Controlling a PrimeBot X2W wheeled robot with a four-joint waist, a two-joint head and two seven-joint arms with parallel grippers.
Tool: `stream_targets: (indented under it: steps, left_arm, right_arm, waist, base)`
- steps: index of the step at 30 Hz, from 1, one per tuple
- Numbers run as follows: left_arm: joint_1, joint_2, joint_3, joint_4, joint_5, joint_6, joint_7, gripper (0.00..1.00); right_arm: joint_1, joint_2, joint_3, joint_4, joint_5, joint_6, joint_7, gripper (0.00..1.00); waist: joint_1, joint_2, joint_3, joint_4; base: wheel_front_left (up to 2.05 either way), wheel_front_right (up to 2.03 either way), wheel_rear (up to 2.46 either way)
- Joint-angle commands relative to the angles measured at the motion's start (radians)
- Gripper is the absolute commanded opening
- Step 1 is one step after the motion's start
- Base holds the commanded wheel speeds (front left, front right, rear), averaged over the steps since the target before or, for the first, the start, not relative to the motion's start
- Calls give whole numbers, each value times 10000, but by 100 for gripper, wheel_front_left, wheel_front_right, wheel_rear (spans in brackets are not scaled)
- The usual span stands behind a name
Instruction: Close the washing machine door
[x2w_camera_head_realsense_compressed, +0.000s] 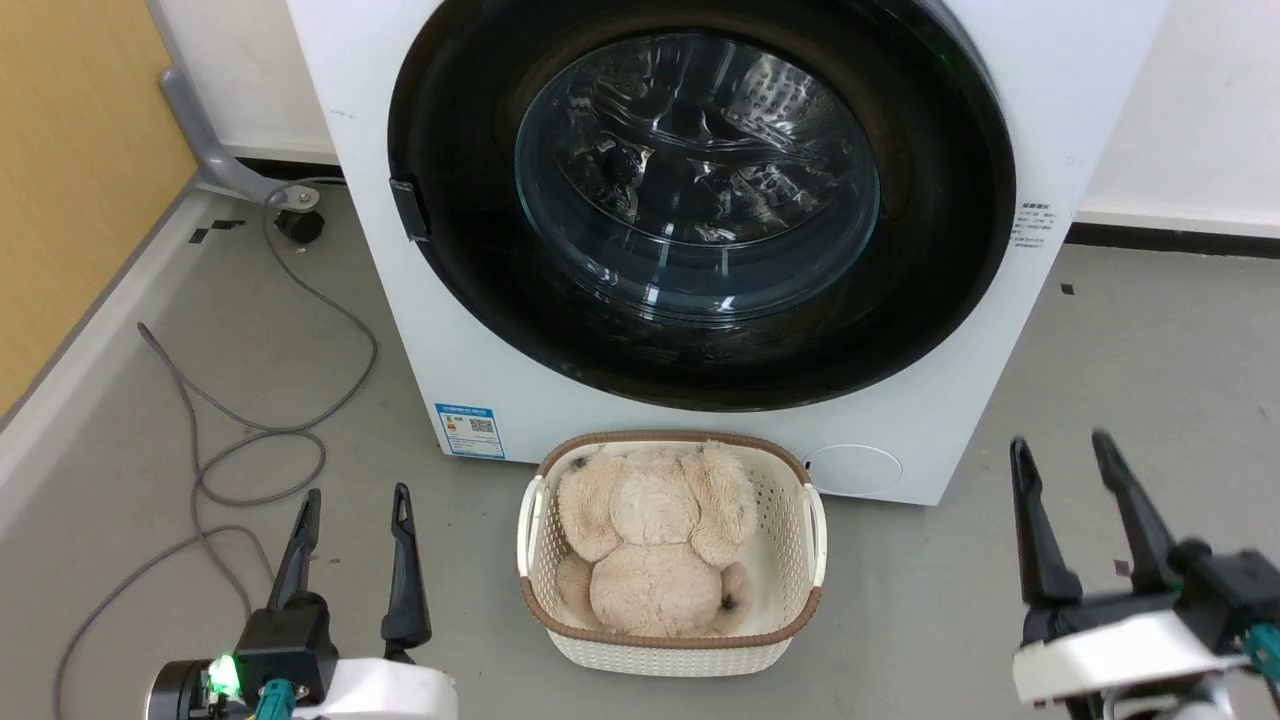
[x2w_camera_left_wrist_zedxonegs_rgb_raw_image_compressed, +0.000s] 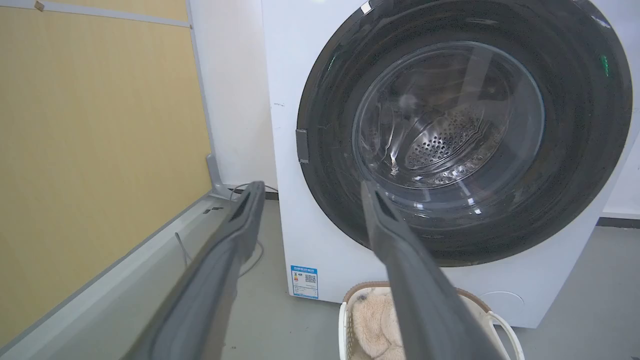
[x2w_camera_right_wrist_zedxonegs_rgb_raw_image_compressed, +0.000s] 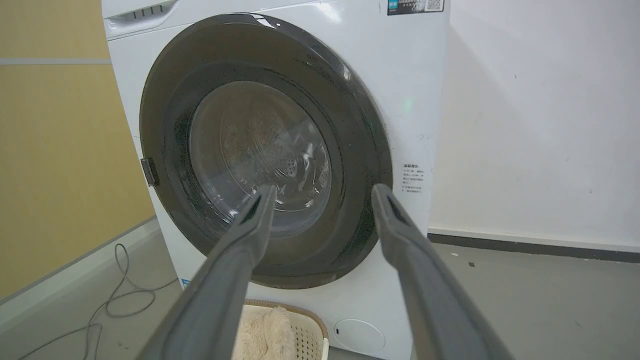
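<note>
The door (x2w_camera_head_realsense_compressed: 700, 190) lies flush against the front of the white washer (x2w_camera_head_realsense_compressed: 400, 350), its glass bowl set over the drum. The left pincer (x2w_camera_head_realsense_compressed: 357, 495) and the right pincer (x2w_camera_head_realsense_compressed: 1060, 445) hover well above the grey floor (x2w_camera_head_realsense_compressed: 1150, 380), well short of the door, each with fingers spread and holding nothing. Between them, just in front of the washer, a white basket (x2w_camera_head_realsense_compressed: 535, 530) holds a beige plush toy (x2w_camera_head_realsense_compressed: 655, 540).

I find the washing machine (x2w_camera_head_realsense_compressed: 470, 360) cut off at the head view's top edge, along with the upper rim of its door (x2w_camera_head_realsense_compressed: 697, 180). The print on the blue label (x2w_camera_head_realsense_compressed: 469, 431) is too small to read. The basket (x2w_camera_left_wrist_zedxonegs_rgb_raw_image_compressed: 343, 325) runs off the left wrist view's bottom edge. The right gripper (x2w_camera_head_realsense_compressed: 1060, 445) looks slightly blurred.
</note>
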Motion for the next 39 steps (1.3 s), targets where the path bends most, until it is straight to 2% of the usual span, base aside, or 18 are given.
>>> stream_targets:
  steps: [1,14,15,39]
  left_arm:
    - [169,7,-17,2,88,-49,-53,100]
    - [271,7,-20,-47,142,-190,-53,100]
    - [168,0,-15,-19,75,-166,2,0]
    - [94,0,37,-71,132,-325,454,0]
  right_arm:
    - [245,69,11,29,213,-9,-44,100]
    - [914,74,23,-202,781,-9,-44,100]
    - [752,15,20,-150,750,0,2,0]
    - [719,24,116,-242,424,-2,454,0]
  waist:
    - [1,0,-12,8]
    - [1,0,-34,-29]
    - [1,0,-34,-31]
    - [1,0,-17,-140]
  base:
    - [0,0,0]
    - [0,0,0]
    - [0,0,0]
    - [0,0,0]
